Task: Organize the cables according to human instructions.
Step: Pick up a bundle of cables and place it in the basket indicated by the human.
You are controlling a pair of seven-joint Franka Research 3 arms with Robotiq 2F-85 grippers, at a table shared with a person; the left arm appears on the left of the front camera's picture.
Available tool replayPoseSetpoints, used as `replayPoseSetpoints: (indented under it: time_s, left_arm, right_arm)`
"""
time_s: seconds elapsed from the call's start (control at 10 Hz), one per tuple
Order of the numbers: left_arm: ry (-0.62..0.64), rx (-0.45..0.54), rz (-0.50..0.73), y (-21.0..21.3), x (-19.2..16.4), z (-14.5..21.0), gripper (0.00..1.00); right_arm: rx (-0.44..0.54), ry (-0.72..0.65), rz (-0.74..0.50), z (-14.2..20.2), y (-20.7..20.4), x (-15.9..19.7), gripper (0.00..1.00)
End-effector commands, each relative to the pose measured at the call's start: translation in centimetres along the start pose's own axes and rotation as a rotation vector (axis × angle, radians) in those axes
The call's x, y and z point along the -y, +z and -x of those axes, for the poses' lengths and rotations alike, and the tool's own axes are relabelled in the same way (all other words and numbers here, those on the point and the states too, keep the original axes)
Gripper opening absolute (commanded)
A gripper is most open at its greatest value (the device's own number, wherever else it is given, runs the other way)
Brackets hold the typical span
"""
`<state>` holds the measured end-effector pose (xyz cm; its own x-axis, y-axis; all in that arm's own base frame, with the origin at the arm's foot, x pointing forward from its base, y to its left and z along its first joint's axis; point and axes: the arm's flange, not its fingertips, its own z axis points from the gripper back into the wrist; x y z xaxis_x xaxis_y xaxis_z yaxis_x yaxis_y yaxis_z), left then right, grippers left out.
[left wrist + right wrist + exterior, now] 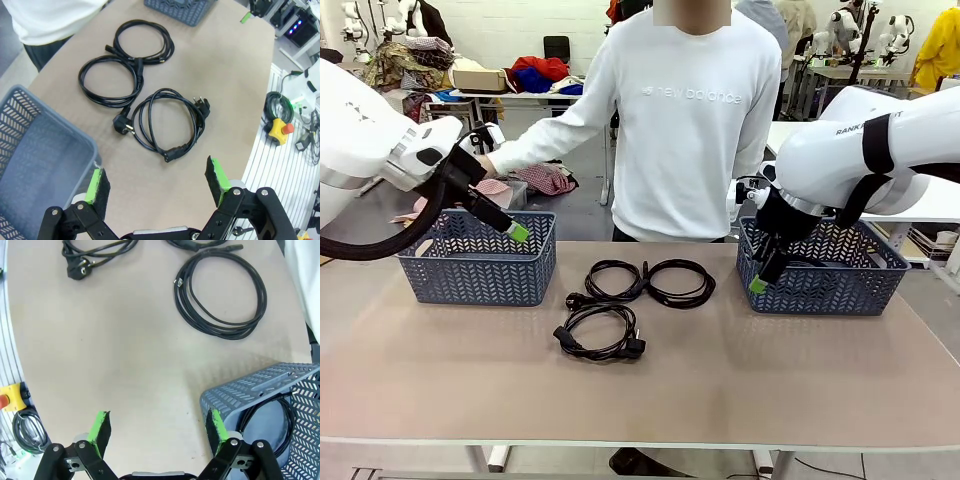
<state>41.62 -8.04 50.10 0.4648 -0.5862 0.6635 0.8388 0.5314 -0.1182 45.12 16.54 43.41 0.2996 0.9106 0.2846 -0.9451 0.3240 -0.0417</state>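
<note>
Three cables lie coiled on the table in the front view: one at back centre, one touching it on the right, and one nearer me. In the right wrist view another cable lies inside the right basket. My left gripper hangs open over the left basket, nothing between its fingers. My right gripper is open and empty at the left end of the right basket. The left wrist view looks past my left gripper at the nearest cable.
A person in a white sweater stands at the far side, one hand behind the left basket. In the left wrist view, the table's edge runs down the right side. The front edge of the table is bare.
</note>
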Motion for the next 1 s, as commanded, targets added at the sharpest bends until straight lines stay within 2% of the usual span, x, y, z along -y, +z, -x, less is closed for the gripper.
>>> replayPoseSetpoints:
  time_s: [0.0, 0.9]
  left_arm:
    - [-0.015, 0.025, 0.017, 0.01, -0.04, 0.21, 1.0]
    - [-0.015, 0.025, 0.017, 0.01, -0.04, 0.21, 1.0]
  right_arm:
    - [-0.003, 0.003, 0.005, -0.13, 0.09, 0.15, 1.0]
    - [-0.003, 0.003, 0.005, -0.13, 0.09, 0.15, 1.0]
